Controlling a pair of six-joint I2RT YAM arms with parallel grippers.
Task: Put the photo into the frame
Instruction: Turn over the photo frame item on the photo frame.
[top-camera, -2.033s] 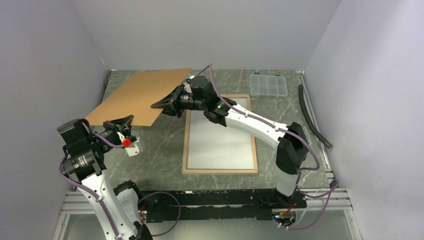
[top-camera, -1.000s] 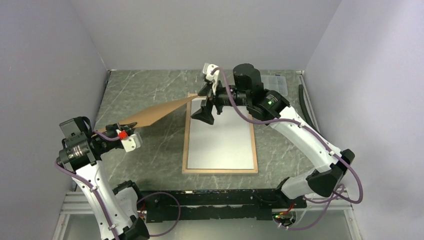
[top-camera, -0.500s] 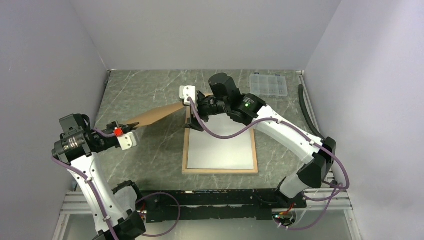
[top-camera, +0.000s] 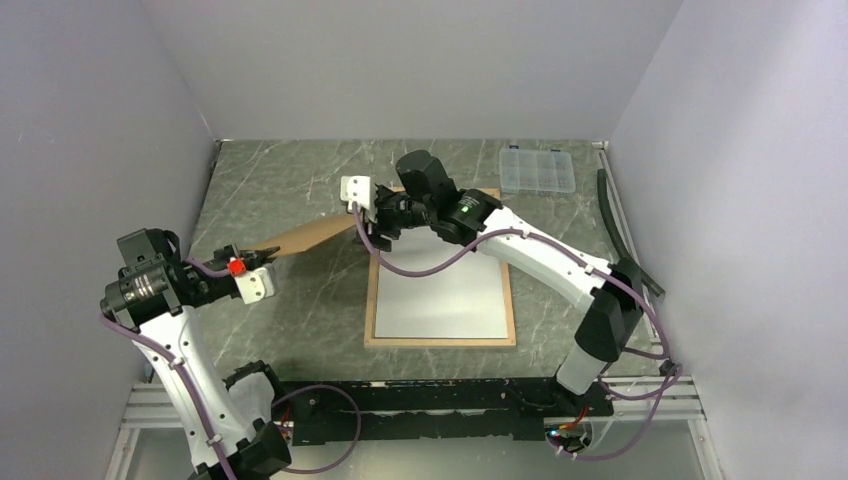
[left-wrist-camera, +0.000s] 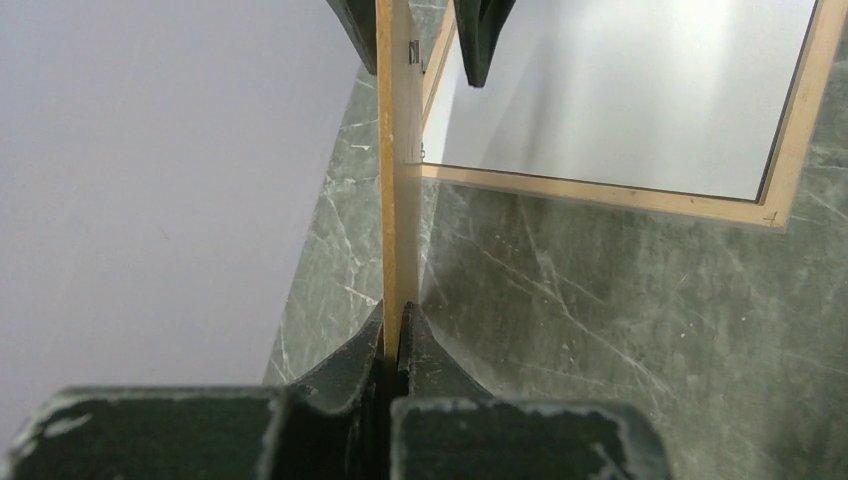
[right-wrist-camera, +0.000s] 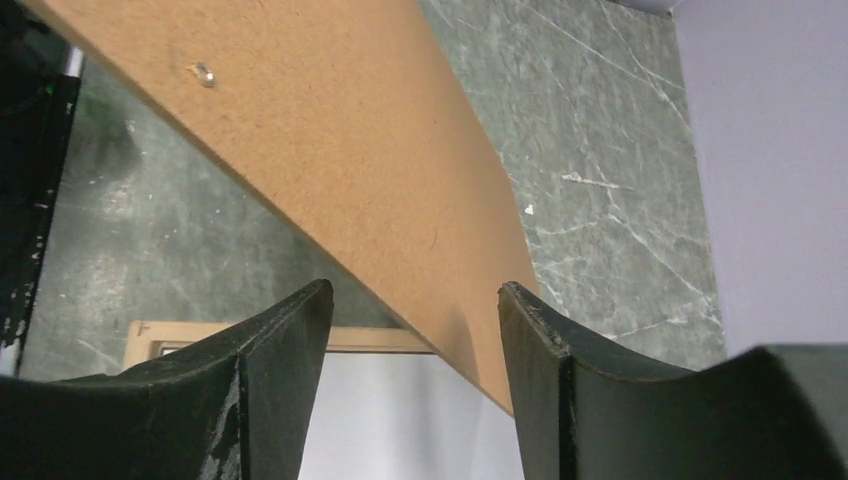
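The frame (top-camera: 441, 341) lies flat on the table, light wood back up. A plain white surface (top-camera: 440, 290) fills its opening; I cannot tell whether this is the photo's back, and no dark picture side shows. My left gripper (top-camera: 256, 256) is shut on the left end of the brown backing panel (top-camera: 305, 237), held in the air and seen nearly edge-on. In the left wrist view the panel (left-wrist-camera: 398, 150) is pinched between the fingertips (left-wrist-camera: 430, 345). My right gripper (top-camera: 373, 231) is open, its jaws either side of the panel's right end (right-wrist-camera: 330, 130) above the frame's top left corner (right-wrist-camera: 180, 335).
A small clear plastic compartment box (top-camera: 537, 170) sits at the back right. A black strip (top-camera: 625, 235) lies along the right wall. Grey walls close in the table on three sides. The frame's rail (left-wrist-camera: 600, 192) runs across the left wrist view.
The panel has tipped from flat to nearly edge-on and sunk lower, still in my left gripper. My right gripper let go, swung away, then came back left to its right end.
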